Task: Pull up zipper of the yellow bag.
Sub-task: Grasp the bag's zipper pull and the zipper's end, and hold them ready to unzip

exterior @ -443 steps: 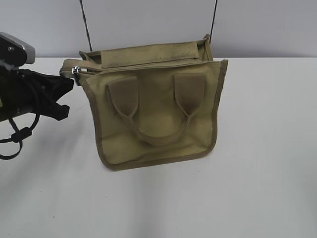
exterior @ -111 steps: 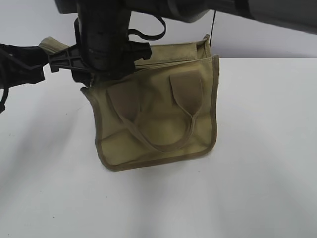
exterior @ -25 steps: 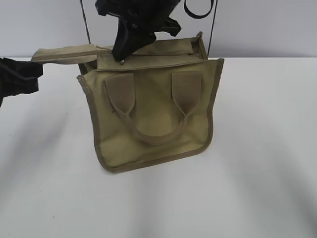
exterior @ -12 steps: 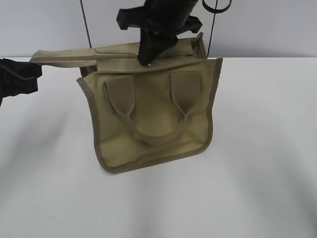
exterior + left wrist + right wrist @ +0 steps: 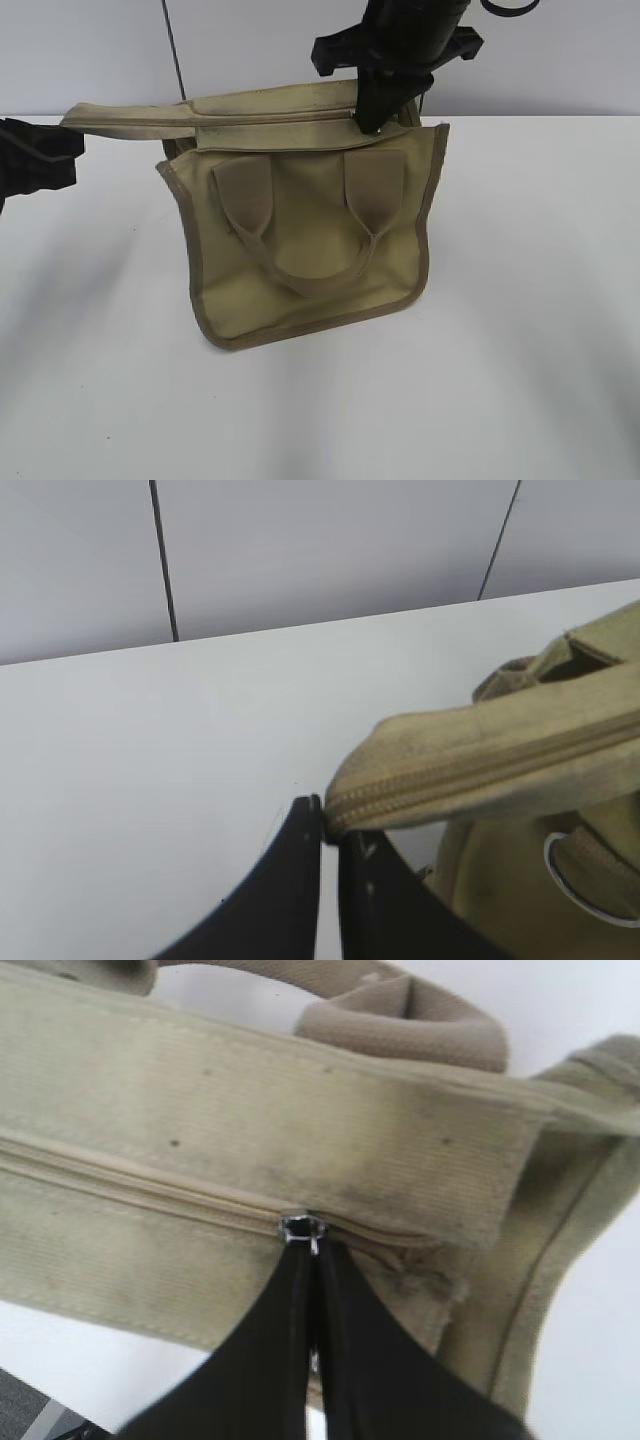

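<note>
The yellow bag [image 5: 300,240] stands upright on the white table, one looped handle facing the exterior camera. My left gripper [image 5: 60,150] is shut on the left end of the bag's zip tape [image 5: 345,805] and holds it stretched out to the left. My right gripper [image 5: 372,118] comes down from above and is shut on the silver zipper pull [image 5: 301,1228], near the right end of the bag's top edge. In the right wrist view the zip line [image 5: 150,1175] lies closed to the left of the pull.
The white table [image 5: 520,300] spreads around the bag, with a grey panelled wall [image 5: 90,50] behind. A silver strap ring [image 5: 585,875] shows below the tape in the left wrist view. The bag's strap end [image 5: 600,1065] lies at the right.
My right gripper has moved to the right along the bag's top edge with the zipper pull, from the left part to near the right end. The left gripper stays put on the tape end.
</note>
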Motion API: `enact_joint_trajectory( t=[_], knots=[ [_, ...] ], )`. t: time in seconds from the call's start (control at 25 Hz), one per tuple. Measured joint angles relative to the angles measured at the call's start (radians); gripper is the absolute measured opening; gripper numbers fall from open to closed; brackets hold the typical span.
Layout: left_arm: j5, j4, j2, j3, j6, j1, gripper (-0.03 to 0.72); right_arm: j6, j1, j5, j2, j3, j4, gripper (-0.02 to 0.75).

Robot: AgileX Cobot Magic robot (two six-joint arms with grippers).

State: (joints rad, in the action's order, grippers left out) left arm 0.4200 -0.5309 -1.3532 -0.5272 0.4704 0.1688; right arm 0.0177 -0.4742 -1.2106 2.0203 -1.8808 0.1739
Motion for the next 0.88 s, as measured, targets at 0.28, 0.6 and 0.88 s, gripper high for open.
enact_joint_trajectory(
  t=[0.28, 0.6, 0.88],
  knots=[
    [-0.004, 0.002, 0.0, 0.0, 0.0, 0.0, 0.007, -0.018, 0.042, -0.001, -0.001, 0.001, -0.021, -0.015],
    [-0.002, 0.0, 0.0, 0.0, 0.0, 0.0, 0.008, -0.018, 0.046, -0.001, -0.001, 0.001, -0.018, -0.013],
    [-0.048, 0.003, 0.0, 0.0, 0.003, 0.0, 0.325, 0.039, 0.061, -0.004, -0.019, 0.004, 0.005, 0.322]
  ],
)
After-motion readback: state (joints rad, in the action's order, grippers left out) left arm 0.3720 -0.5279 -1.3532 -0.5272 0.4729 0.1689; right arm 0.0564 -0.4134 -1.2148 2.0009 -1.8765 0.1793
